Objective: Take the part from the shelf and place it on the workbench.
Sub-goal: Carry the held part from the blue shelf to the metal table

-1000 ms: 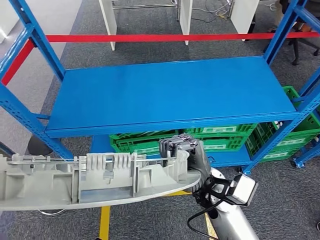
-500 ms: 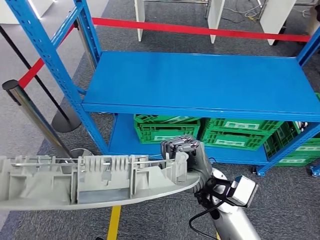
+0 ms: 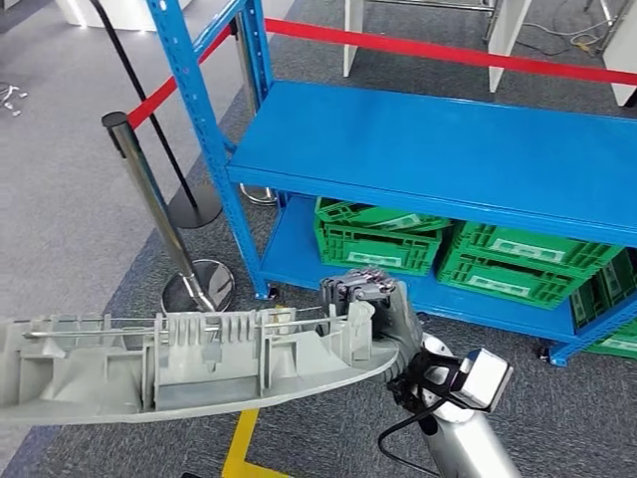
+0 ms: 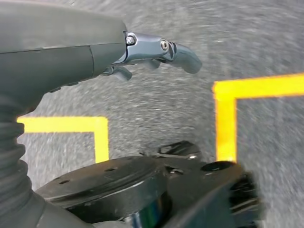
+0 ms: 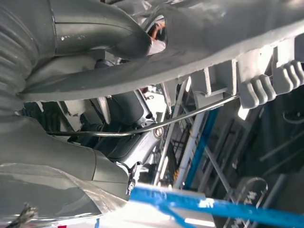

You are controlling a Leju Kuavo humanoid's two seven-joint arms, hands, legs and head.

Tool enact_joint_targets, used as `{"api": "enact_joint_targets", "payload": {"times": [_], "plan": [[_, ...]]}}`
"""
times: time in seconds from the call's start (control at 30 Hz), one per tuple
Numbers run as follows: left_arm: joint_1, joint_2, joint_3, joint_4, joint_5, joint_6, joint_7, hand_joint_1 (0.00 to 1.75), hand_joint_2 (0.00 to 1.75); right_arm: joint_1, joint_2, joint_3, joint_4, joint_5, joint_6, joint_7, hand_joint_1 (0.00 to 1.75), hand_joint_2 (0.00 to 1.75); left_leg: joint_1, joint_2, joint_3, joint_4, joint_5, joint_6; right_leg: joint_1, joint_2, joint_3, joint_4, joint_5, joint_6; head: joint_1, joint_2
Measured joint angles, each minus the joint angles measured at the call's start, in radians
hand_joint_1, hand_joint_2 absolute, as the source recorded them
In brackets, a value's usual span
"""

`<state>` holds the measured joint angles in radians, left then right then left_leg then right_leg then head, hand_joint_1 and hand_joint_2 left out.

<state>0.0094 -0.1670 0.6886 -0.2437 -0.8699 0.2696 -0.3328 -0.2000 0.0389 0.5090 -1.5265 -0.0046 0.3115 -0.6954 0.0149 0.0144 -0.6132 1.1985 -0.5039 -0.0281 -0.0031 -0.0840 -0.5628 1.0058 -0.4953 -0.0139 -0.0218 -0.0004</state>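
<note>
Part [image 3: 188, 363]: long grey ribbed plastic moulding, held level off the shelf, running from 9 o'clock toward centre. Stanchion [image 3: 154, 204]: chrome, at 10 o'clock. Right hand [image 3: 368, 304]: fingers curled over the part's right end, gripping it. Blue shelf [image 3: 451, 149]: at 1 o'clock. Left hand [image 4: 157, 52]: fingers extended apart, holding nothing, above floor.

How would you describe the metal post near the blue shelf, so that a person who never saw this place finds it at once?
Start from the blue shelf rack and go to its left front upright. Just left of it stands a silver metal post, leaning in the head view, on a round shiny base. Red barrier tape runs from its dark top, unlike the blue uprights.
</note>
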Motion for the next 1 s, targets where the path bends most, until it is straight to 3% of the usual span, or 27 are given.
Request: {"api": "enact_joint_targets", "payload": {"times": [0.07, 0.1, 0.17, 0.23, 0.3, 0.37, 0.4, 0.43, 0.47, 0.53, 0.57, 0.63, 0.7, 0.73, 0.77, 0.83, 0.9, 0.93, 1.0], "plan": [[0.002, 0.005, 0.026, -0.018, 0.037, 0.003, -0.007, 0.0, 1.75, 0.0, -0.001, 0.0, -0.006, 0.001, 0.003, 0.0, 1.75, 1.75, -0.005, 0.036, 0.09, -0.137, -0.007, 0.005, 0.002, -0.02, -0.018, 0.012, 0.009, 0.01, 0.0, 0.0], [0.002, 0.008, 0.041, -0.029, 0.055, 0.002, -0.008, 0.0, 1.75, -0.001, -0.002, 0.001, -0.008, 0.001, 0.004, 0.0, 1.75, 1.75, -0.01, 0.046, 0.111, -0.179, -0.017, 0.011, 0.003, -0.03, -0.023, 0.014, 0.016, 0.016, 0.0, 0.0], [0.005, 0.014, 0.077, -0.051, 0.092, -0.007, -0.011, 0.0, 1.75, -0.003, -0.003, 0.005, -0.011, 0.002, 0.006, 0.0, 1.75, 1.75, -0.017, 0.036, 0.109, -0.203, -0.015, 0.029, 0.001, -0.046, -0.029, 0.012, 0.028, 0.029, 0.0, 0.0], [0.012, 0.015, 0.121, -0.079, 0.126, -0.018, -0.015, 0.0, 1.75, -0.004, -0.004, 0.011, -0.014, 0.003, 0.005, 0.0, 1.75, 1.75, -0.017, 0.02, 0.094, -0.212, 0.005, 0.047, -0.004, -0.008, -0.044, 0.03, 0.003, 0.041, 0.001, 0.0], [0.016, 0.006, 0.165, -0.115, 0.151, -0.028, -0.013, 0.0, 1.75, -0.003, -0.007, 0.016, -0.015, 0.004, 0.005, 0.0, 1.75, 1.75, -0.017, 0.003, 0.072, -0.216, 0.026, 0.061, -0.007, 0.057, -0.079, 0.12, -0.075, 0.046, 0.002, 0.0], [0.017, -0.014, 0.205, -0.152, 0.166, -0.037, -0.001, 0.0, 1.75, 0.001, -0.013, 0.023, -0.015, 0.007, 0.005, 0.0, 1.75, 1.75, -0.023, -0.02, 0.047, -0.214, 0.045, 0.068, -0.006, 0.08, -0.116, 0.245, -0.141, 0.044, 0.002, 0.0], [0.018, -0.026, 0.224, -0.168, 0.171, -0.041, 0.007, 0.0, 1.75, 0.003, -0.016, 0.027, -0.015, 0.009, 0.005, 0.0, 1.75, 1.75, -0.026, -0.032, 0.035, -0.214, 0.055, 0.069, -0.006, 0.082, -0.121, 0.279, -0.146, 0.042, 0.002, 0.0], [0.021, -0.039, 0.242, -0.183, 0.175, -0.043, 0.015, 0.0, 1.75, 0.005, -0.018, 0.032, -0.015, 0.011, 0.004, 0.0, 1.75, 1.75, -0.028, -0.045, 0.024, -0.212, 0.063, 0.069, -0.005, 0.084, -0.108, 0.277, -0.132, 0.039, 0.002, 0.0], [0.023, -0.052, 0.259, -0.196, 0.177, -0.046, 0.021, 0.0, 1.75, 0.006, -0.019, 0.037, -0.015, 0.014, 0.004, 0.0, 1.75, 1.75, -0.029, -0.058, 0.014, -0.211, 0.071, 0.067, -0.004, 0.088, -0.074, 0.235, -0.105, 0.035, 0.002, 0.0], [0.025, -0.073, 0.289, -0.218, 0.182, -0.052, 0.027, 0.0, 1.75, 0.005, -0.021, 0.047, -0.015, 0.019, 0.0, 0.0, 1.75, 1.75, -0.029, -0.082, -0.001, -0.207, 0.084, 0.062, -0.005, 0.126, 0.026, 0.086, -0.063, 0.026, 0.002, 0.0], [0.025, -0.081, 0.303, -0.228, 0.185, -0.054, 0.028, 0.0, 1.75, 0.003, -0.022, 0.051, -0.015, 0.021, -0.002, 0.0, 1.75, 1.75, -0.029, -0.093, -0.007, -0.204, 0.09, 0.058, -0.006, 0.147, 0.064, 0.025, -0.056, 0.024, 0.002, 0.0], [0.023, -0.094, 0.327, -0.245, 0.193, -0.048, 0.031, 0.0, 1.75, 0.003, -0.023, 0.06, -0.016, 0.023, -0.004, 0.0, 1.75, 1.75, -0.029, -0.113, -0.019, -0.201, 0.104, 0.048, -0.006, 0.165, 0.092, -0.022, -0.061, 0.023, 0.001, 0.0], [0.024, -0.104, 0.351, -0.261, 0.198, -0.035, 0.036, 0.0, 1.75, 0.002, -0.024, 0.068, -0.016, 0.024, -0.007, 0.0, 1.75, 1.75, -0.03, -0.127, -0.027, -0.197, 0.112, 0.038, -0.009, 0.141, 0.087, -0.026, -0.055, 0.016, 0.002, 0.0], [0.025, -0.107, 0.363, -0.271, 0.197, -0.027, 0.038, 0.0, 1.75, 0.001, -0.025, 0.073, -0.016, 0.024, -0.008, 0.001, 1.75, 1.75, -0.031, -0.114, -0.036, -0.184, 0.1, 0.032, -0.011, 0.127, 0.086, -0.027, -0.05, 0.01, -0.002, 0.0], [0.026, -0.11, 0.374, -0.28, 0.195, -0.021, 0.041, 0.0, 1.75, 0.001, -0.025, 0.077, -0.016, 0.025, -0.009, 0.001, 1.75, 1.75, -0.032, -0.092, -0.05, -0.151, 0.076, 0.026, -0.013, 0.113, 0.084, -0.028, -0.046, 0.005, -0.007, 0.0], [0.026, -0.115, 0.39, -0.297, 0.18, -0.012, 0.047, 0.0, 1.75, 0.002, -0.026, 0.082, -0.015, 0.024, -0.013, 0.001, 1.75, 1.75, -0.027, -0.042, -0.1, -0.024, -0.001, 0.011, -0.012, 0.082, 0.079, -0.027, -0.042, -0.002, -0.017, 0.0], [0.027, -0.117, 0.4, -0.308, 0.156, -0.008, 0.055, 0.0, 1.75, 0.004, -0.03, 0.086, -0.015, 0.024, -0.016, 0.001, 1.75, 1.75, -0.017, -0.027, -0.136, 0.088, -0.044, 0.001, -0.011, 0.049, 0.074, -0.025, -0.042, -0.002, -0.019, 0.0], [0.028, -0.118, 0.403, -0.312, 0.144, -0.006, 0.059, 0.0, 1.75, 0.005, -0.031, 0.088, -0.015, 0.024, -0.017, 0.001, 1.75, 1.75, -0.013, -0.024, -0.129, 0.094, -0.038, -0.002, -0.01, 0.034, 0.073, -0.025, -0.042, -0.002, -0.019, 0.0], [0.029, -0.119, 0.41, -0.319, 0.126, -0.002, 0.064, 0.0, 1.75, 0.004, -0.032, 0.089, -0.015, 0.023, -0.017, 0.001, 1.75, 1.75, -0.01, -0.009, -0.059, -0.013, 0.018, -0.001, -0.01, 0.008, 0.075, -0.024, -0.044, 0.0, -0.02, 0.0]]}}
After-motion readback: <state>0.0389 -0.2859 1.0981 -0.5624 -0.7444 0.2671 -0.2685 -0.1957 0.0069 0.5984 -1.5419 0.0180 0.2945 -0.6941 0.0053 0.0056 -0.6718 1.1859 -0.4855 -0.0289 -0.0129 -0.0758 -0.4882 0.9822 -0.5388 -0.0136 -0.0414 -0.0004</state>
